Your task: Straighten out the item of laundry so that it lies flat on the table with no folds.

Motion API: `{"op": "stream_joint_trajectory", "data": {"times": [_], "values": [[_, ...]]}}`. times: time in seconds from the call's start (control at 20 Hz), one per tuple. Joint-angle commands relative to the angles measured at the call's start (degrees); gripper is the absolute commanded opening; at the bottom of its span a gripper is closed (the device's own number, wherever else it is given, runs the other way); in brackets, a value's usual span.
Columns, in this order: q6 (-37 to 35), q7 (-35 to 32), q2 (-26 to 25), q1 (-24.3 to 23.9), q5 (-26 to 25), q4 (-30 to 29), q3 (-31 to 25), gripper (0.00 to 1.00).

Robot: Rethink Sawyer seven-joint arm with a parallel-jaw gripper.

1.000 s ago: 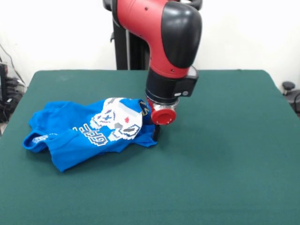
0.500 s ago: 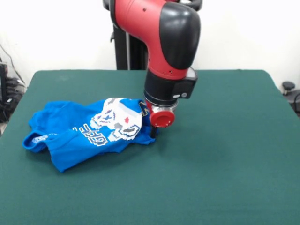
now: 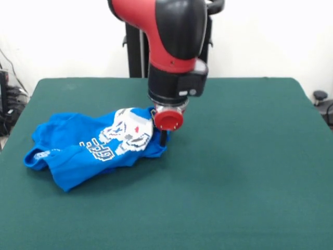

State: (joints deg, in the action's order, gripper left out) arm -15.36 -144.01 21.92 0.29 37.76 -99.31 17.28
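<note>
Shifted leftward, arm and gripper drag the bunched blue shirt's right edge across the green table; gripper's closed on the cloth.

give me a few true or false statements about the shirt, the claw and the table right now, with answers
1. The blue T-shirt lies flat with no folds. False: it is bunched and creased, with the white print humped up.
2. The claw is at the shirt's edge nearest the middle of the table. True.
3. The shirt lies across the table's centre. False: it sits on the picture's left side, and the right side holds no cloth.
4. The arm comes down from above, with a red round part just over the claw. True.
5. The shirt hangs over the table's edge. False: all but its held-up right end rests on the green surface.
</note>
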Motion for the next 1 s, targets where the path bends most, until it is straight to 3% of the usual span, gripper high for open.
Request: {"op": "stream_joint_trajectory", "data": {"times": [0.05, 0.5, 0.85, 1.0], "values": [[-7.42, -6.48, 7.45, 1.33, -0.87, -5.30, -7.46, 0.00], [-11.53, -6.03, 11.95, -0.83, 0.31, -8.79, -9.62, 0.00], [-10.40, -8.76, 10.85, -0.11, 1.92, -7.63, -10.52, 0.00], [-7.47, -6.49, 10.53, -2.51, 3.51, -9.00, -15.03, 0.00]]}}
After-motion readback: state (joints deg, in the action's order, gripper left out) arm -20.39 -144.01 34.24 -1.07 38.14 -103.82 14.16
